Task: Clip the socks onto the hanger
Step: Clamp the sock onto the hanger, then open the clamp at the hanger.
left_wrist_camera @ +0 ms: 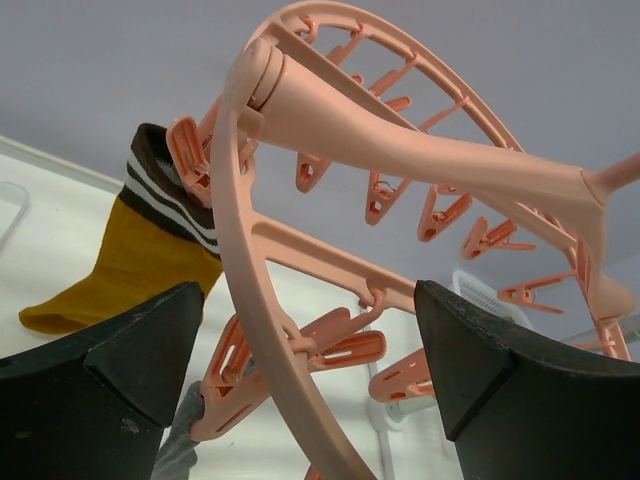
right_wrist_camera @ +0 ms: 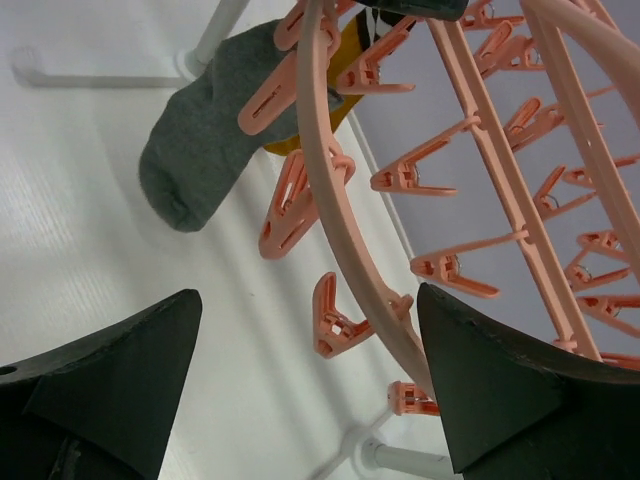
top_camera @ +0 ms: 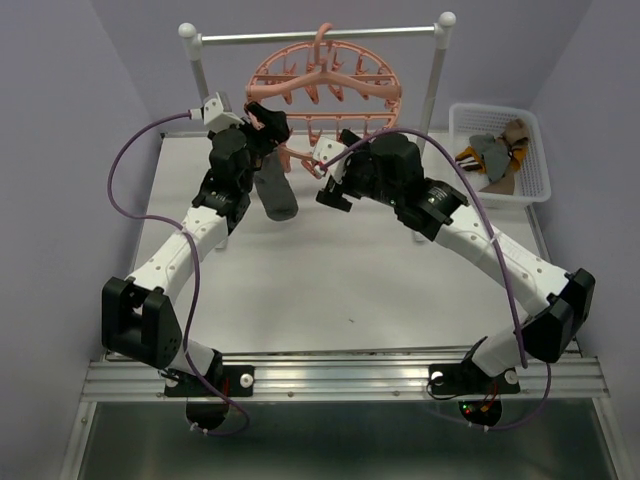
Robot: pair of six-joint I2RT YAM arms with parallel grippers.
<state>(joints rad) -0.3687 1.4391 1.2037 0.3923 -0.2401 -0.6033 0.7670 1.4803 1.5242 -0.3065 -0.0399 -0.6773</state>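
Note:
The salmon-pink hanger (top_camera: 325,80) hangs by its hook from the rail. A grey sock (top_camera: 275,195) dangles from a clip on its front-left rim. In the left wrist view, a mustard sock with a brown striped cuff (left_wrist_camera: 120,260) is also held by a clip on the ring (left_wrist_camera: 240,250). My left gripper (top_camera: 266,123) is open, and the ring passes between its fingers untouched (left_wrist_camera: 310,360). My right gripper (top_camera: 335,168) is open under the front rim. An empty clip (right_wrist_camera: 335,320) hangs between its fingers, with the grey sock (right_wrist_camera: 200,140) off to the left.
A white mesh basket (top_camera: 535,150) at the back right holds more socks (top_camera: 495,155) in grey, brown and mustard. The white-posted rail stand (top_camera: 438,70) carries the hanger, with its feet on the table behind both grippers.

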